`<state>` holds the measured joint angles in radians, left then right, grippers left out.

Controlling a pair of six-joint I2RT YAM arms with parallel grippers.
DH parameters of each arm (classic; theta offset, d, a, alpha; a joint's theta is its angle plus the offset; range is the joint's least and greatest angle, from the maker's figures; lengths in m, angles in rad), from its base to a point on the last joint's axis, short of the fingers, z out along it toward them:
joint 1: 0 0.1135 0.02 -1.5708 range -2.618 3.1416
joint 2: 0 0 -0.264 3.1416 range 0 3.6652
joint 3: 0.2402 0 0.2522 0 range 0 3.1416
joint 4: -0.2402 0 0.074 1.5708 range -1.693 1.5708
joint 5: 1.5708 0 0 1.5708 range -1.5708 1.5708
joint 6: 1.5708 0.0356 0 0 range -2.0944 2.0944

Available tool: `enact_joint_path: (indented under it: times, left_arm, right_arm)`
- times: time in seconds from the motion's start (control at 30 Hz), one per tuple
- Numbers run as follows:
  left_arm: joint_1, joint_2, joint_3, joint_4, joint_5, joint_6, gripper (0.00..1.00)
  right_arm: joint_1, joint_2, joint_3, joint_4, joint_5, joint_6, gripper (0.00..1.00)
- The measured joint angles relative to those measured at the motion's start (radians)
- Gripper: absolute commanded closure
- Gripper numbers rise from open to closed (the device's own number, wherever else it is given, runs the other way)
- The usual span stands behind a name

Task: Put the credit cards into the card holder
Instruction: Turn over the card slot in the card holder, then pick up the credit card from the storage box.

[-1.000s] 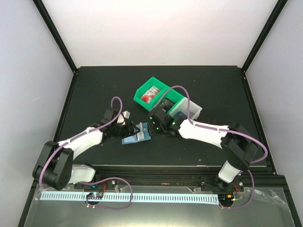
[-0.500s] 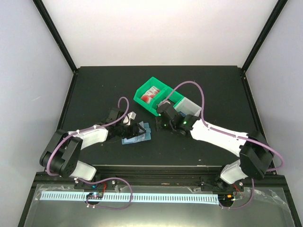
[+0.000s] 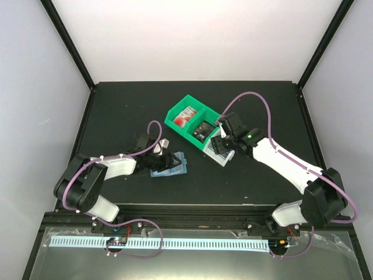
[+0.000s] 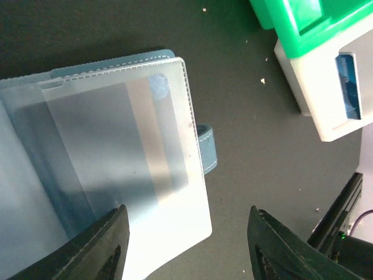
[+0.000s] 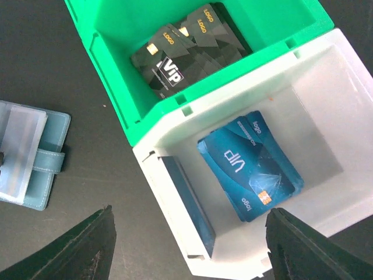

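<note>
The right pincer stands wide open and empty, hanging directly above the translucent white plastic bin. That looks like a line-up for a pick. A small stack of thin blue cards lies flat on the bin's floor under the jaws, and one more blue card stands on edge against the near wall. Joined to the white bin is the bright green plastic bin, which holds a fanned stack of dark cards. The top view shows red-and-white cards in its far compartment.

The left pincer is also open and grips nothing. Its two fingers hang on either side of the lower edge of a frosted clear plastic sleeve. It seems poised to keep that page down, or to spread its pocket for an incoming card.

The sleeve belongs to the small teal-blue booklet-like card holder, which lies open and flat on the black table. Its closing tab sticks out toward the bins, which sit near but apart from it. No card shows in the visible sleeve, so most of the filling appears to remain.
</note>
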<state>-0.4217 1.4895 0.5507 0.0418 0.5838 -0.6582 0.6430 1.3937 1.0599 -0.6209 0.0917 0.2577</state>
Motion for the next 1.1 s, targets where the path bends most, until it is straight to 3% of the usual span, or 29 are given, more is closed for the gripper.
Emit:
enact_joint_path:
  times: [0.17, 0.33, 0.6, 1.1]
  left_arm:
    - [-0.048, 0.046, 0.019, 0.023, -0.049, -0.019, 0.55]
    - [-0.074, 0.077, 0.052, 0.015, -0.117, -0.032, 0.57]
    - [-0.078, 0.035, 0.052, -0.019, -0.127, -0.015, 0.42]
    - [-0.078, -0.036, 0.094, -0.122, -0.113, 0.031, 0.4]
  right_arm:
    - [-0.051, 0.0, 0.0, -0.018, -0.032, -0.038, 0.26]
    - [-0.076, 0.005, 0.0, -0.018, -0.058, -0.057, 0.25]
    - [-0.078, 0.12, 0.028, -0.037, -0.088, -0.103, 0.25]
    - [-0.078, 0.312, 0.053, -0.016, -0.161, -0.13, 0.27]
